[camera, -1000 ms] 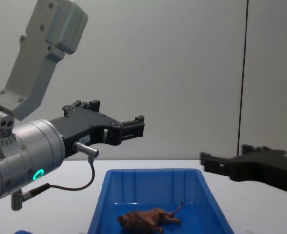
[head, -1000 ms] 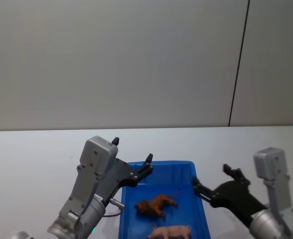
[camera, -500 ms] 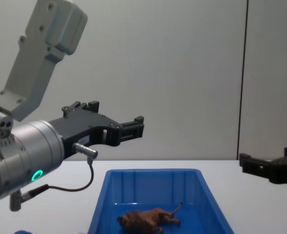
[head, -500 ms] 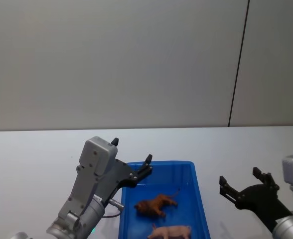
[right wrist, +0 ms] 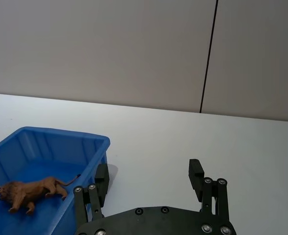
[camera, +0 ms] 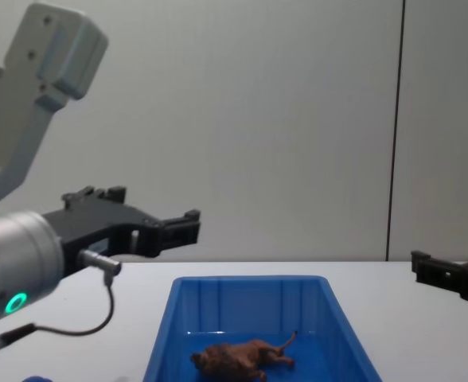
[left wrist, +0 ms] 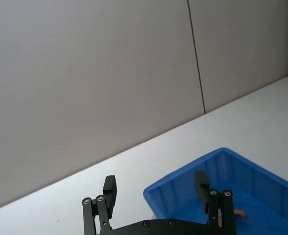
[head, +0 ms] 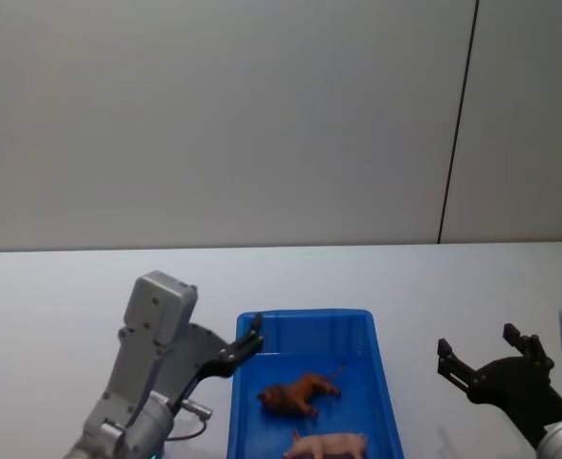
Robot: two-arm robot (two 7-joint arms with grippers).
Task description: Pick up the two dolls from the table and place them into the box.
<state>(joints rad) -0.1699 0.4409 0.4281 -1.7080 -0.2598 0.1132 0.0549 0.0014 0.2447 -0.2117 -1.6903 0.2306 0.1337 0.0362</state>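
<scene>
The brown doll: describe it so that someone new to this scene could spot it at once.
On the white table stands a large blue box. The brown doll lies on its floor. Unlike the pink animal next to it, it is brown with a thin tail.

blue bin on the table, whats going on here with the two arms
A brown lion toy and a pink pig toy lie inside the blue bin on the white table. Neither arm is holding anything. The left gripper hangs open above the table by the bin's left rim, and the right gripper hangs open off to the bin's right, clear of it.
</scene>
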